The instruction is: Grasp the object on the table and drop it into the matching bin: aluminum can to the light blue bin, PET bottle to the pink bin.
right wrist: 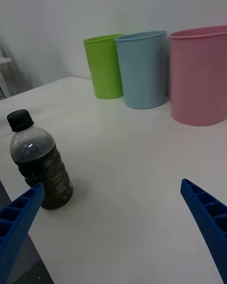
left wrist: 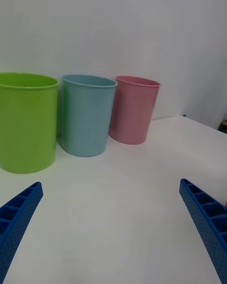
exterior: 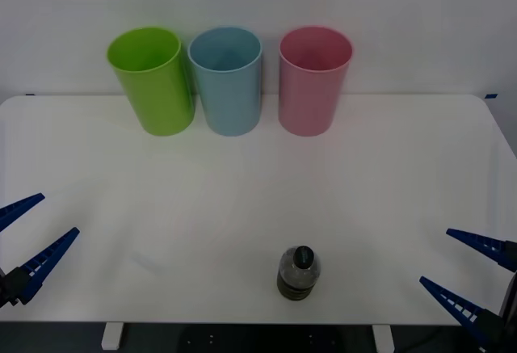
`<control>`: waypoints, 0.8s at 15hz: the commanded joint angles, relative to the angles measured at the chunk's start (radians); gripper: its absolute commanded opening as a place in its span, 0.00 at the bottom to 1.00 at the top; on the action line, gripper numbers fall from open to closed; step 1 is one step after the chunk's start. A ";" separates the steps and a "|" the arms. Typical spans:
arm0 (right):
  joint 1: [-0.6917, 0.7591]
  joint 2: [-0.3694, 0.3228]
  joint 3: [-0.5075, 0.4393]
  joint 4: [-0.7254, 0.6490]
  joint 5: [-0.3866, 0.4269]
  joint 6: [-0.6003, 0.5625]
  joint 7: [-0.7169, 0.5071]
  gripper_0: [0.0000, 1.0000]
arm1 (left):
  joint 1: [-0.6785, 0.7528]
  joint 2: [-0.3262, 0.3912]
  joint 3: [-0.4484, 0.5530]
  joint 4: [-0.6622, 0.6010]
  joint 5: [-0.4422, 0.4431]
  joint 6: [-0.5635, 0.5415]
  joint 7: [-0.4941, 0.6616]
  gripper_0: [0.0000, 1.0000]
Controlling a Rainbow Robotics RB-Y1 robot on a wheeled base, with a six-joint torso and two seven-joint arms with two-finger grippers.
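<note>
Near the worktop's (exterior: 242, 208) front edge stands the PET bottle (exterior: 299, 273), upright; left gripper (exterior: 23, 236) and right gripper (exterior: 462, 266) hover wide open, empty, at opposite sides.

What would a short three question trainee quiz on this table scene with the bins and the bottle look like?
1. True or false: the small clear plastic bottle of dark liquid lies on its side on the white table.
2. Which bin stands in the middle: A tall lime green bin, B tall light blue bin, C tall pink bin?
3. Fill in: the left gripper and right gripper are both ____.

Key: 1 false, it stands upright; 2 B; 3 open.
</note>
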 commanded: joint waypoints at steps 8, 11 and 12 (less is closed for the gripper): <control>-0.068 -0.013 0.179 0.060 0.087 0.013 0.098 1.00 | 0.000 0.000 0.000 0.000 0.000 0.000 0.000 1.00; -0.120 -0.013 0.239 0.114 0.087 0.021 0.109 1.00 | 0.000 0.000 0.000 0.000 0.000 0.000 0.000 1.00; -0.133 -0.015 0.266 0.118 0.087 0.035 0.112 1.00 | 0.000 0.000 0.000 0.000 0.000 0.000 0.000 1.00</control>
